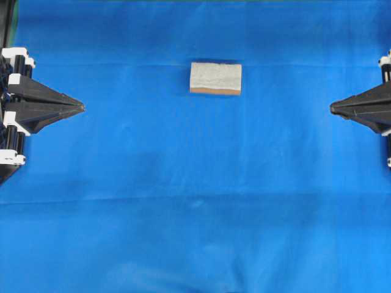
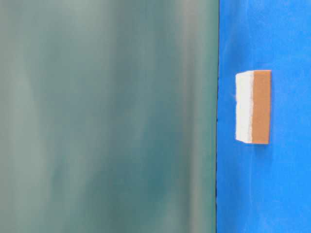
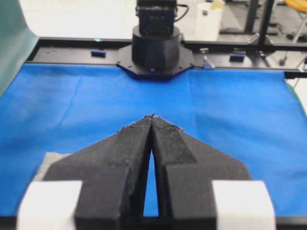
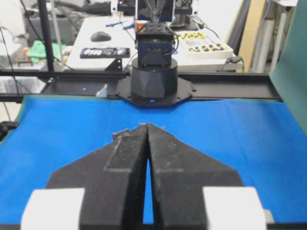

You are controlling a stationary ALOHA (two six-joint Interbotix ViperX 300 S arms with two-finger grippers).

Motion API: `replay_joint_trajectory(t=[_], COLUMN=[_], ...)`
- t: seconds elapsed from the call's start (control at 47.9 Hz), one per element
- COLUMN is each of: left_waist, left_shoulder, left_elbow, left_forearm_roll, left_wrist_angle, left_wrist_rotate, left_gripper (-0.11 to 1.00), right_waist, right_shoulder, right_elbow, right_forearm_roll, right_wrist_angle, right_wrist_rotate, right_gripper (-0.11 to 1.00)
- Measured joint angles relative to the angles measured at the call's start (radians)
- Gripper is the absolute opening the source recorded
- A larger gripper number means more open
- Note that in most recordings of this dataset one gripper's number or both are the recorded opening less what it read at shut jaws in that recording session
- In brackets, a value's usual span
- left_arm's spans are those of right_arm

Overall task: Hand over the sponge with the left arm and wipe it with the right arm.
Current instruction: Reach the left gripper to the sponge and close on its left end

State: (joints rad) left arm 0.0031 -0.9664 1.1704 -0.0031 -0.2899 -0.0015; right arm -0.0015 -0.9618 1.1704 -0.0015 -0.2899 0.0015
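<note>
You had the sponge (image 1: pixel 215 78) lying flat on the blue cloth (image 1: pixel 195 201), speckled grey-white face up, a thin orange-tan layer showing along its near edge. It sat between the two arms, well apart from both and touched by neither. The left arm (image 1: pixel 36 104) rested at the left edge, its pointed black fingers (image 3: pixel 136 143) pressed together and aimed toward the middle. The right arm (image 1: pixel 366 108) mirrored it at the right edge, fingers (image 4: pixel 132 153) likewise closed, holding nothing.
</note>
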Motion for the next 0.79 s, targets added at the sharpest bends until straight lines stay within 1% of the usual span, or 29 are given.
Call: replay_joint_trajectory(t=[0.104,0.251,0.439,0.606,0.627,0.669,0.71,0.794], left_waist=[0.011,0.048,0.141,0.224,0.230,0.247,0.262,0.285], left_shoulder=[0.023,0.066,0.144,0.272,0.288,0.328,0.374,0.465], left_elbow=[0.002,-0.005,-0.029,-0.055,-0.058,-0.072,-0.092,-0.137], left_forearm_roll=[-0.023,-0.026,-0.026,-0.028,-0.028,-0.028,-0.028,-0.028], left_wrist_angle=[0.008,0.008,-0.006,-0.052,-0.055,-0.061,-0.064,-0.064], left_wrist_rotate=[0.009,0.040,0.063,0.101,0.109,0.126,0.143,0.176], left_gripper=[0.00,0.00,0.00,0.02,0.05,0.12,0.22,0.46], right_waist=[0.000,0.000,0.000,0.000,0.000,0.000,0.000,0.000], right_shoulder=[0.008,0.025,0.028,0.028,0.028,0.028,0.028,0.028], right_elbow=[-0.003,-0.021,-0.026,-0.026,-0.026,-0.026,-0.026,-0.026], right_forearm_roll=[0.000,0.002,0.002,0.000,0.002,0.002,0.002,0.000], right_wrist_angle=[0.018,0.074,0.087,0.091,0.089,0.091,0.092,0.094], right_wrist_rotate=[0.000,0.002,0.002,0.002,0.002,0.002,0.002,0.002], right_gripper=[0.02,0.02,0.02,0.02,0.02,0.02,0.02,0.02])
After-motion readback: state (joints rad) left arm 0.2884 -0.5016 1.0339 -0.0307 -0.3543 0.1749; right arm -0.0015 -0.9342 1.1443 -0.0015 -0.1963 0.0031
